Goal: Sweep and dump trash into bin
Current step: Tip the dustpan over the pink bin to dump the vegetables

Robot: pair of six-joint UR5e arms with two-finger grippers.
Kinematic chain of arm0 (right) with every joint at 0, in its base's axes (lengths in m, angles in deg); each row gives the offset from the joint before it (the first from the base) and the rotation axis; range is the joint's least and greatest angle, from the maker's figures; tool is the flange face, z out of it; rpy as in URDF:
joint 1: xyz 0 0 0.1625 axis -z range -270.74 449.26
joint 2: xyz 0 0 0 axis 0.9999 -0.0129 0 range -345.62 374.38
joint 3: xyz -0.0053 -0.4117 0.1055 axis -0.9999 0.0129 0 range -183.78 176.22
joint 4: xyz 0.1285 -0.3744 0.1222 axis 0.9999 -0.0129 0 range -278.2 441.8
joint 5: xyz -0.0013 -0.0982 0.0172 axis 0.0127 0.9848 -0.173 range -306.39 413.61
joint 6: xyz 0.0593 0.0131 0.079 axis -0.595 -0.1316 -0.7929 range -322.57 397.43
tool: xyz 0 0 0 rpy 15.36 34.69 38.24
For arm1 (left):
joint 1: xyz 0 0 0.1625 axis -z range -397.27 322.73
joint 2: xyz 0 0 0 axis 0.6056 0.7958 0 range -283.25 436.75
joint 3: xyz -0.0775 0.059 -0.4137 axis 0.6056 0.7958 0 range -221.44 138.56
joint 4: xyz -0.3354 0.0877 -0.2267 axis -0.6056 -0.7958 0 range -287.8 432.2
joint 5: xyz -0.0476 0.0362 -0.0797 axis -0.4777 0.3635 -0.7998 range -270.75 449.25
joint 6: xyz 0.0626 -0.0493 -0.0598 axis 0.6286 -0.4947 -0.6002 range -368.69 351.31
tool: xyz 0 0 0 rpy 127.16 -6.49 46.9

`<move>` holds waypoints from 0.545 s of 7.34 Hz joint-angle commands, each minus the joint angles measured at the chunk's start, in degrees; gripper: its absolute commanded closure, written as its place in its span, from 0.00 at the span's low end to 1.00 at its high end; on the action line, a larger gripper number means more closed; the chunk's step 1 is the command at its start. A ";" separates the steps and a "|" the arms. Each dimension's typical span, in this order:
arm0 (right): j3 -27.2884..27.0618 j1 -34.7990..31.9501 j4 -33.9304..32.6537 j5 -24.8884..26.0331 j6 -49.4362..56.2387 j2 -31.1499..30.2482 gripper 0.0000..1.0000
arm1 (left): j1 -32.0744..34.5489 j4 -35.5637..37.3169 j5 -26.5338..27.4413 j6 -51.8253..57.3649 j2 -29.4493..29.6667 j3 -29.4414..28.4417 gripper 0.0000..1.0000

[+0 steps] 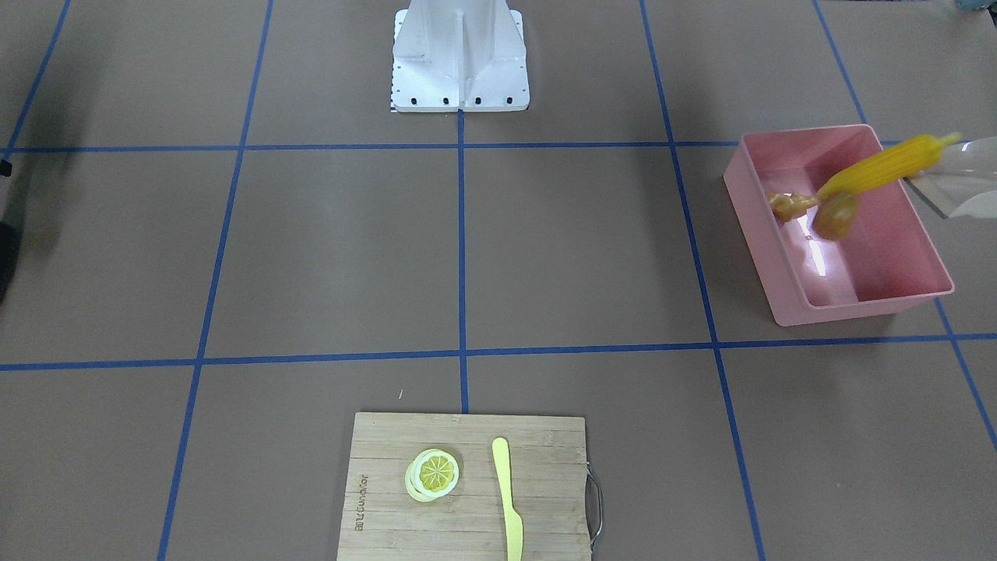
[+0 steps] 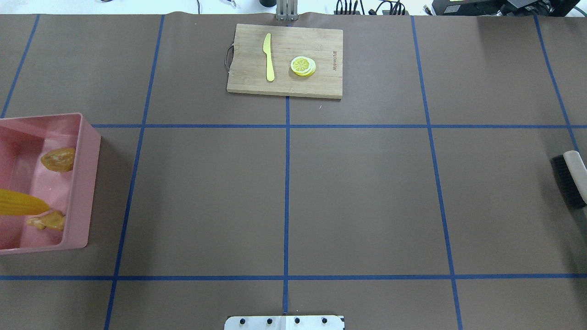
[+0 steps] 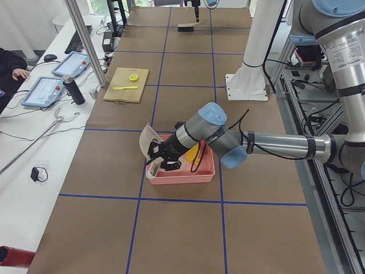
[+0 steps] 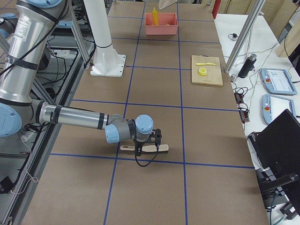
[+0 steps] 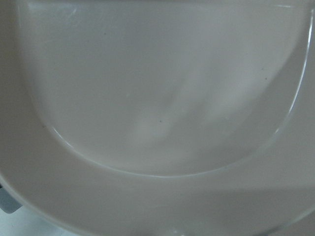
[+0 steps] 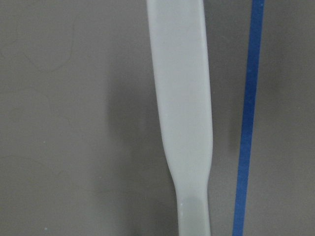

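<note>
The pink bin (image 1: 864, 305) stands at the table's left end, also in the overhead view (image 2: 87, 183). The brown potato (image 1: 836, 216) and the tan ginger root (image 1: 788, 205) lie inside it. The yellow corn cob (image 1: 888, 167) slants over the bin's rim, its low end inside, sliding off the tilted beige dustpan (image 1: 962, 183). My left gripper (image 3: 162, 160) is at the dustpan (image 3: 149, 140) above the bin; it is shut. The pan's inside fills the left wrist view (image 5: 157, 98). My right gripper (image 4: 152, 143) is at the brush (image 4: 140, 148) on the table; it is open.
A wooden cutting board (image 1: 389, 483) at the far middle edge bears a lemon slice (image 1: 432, 474) and a pale yellow knife (image 1: 508, 499). The robot's white base (image 1: 459, 58) is at the near middle. The brush's head (image 2: 571, 181) shows at the right edge.
</note>
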 commanded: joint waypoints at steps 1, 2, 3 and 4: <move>0.31 -4.97 -6.00 2.88 7.76 2.50 0.00 | -0.05 0.42 -0.31 -0.33 0.78 -0.24 1.00; 0.22 -10.49 -17.29 3.15 17.29 5.57 0.00 | -0.14 0.68 -0.75 -0.59 0.87 -0.24 1.00; 0.56 -14.37 -30.54 4.29 23.30 12.82 0.00 | -0.14 1.99 -2.23 -1.81 0.87 -0.42 1.00; 0.74 -15.28 -39.11 6.74 25.97 18.72 0.00 | -0.05 2.53 -4.07 -4.61 0.96 -0.59 1.00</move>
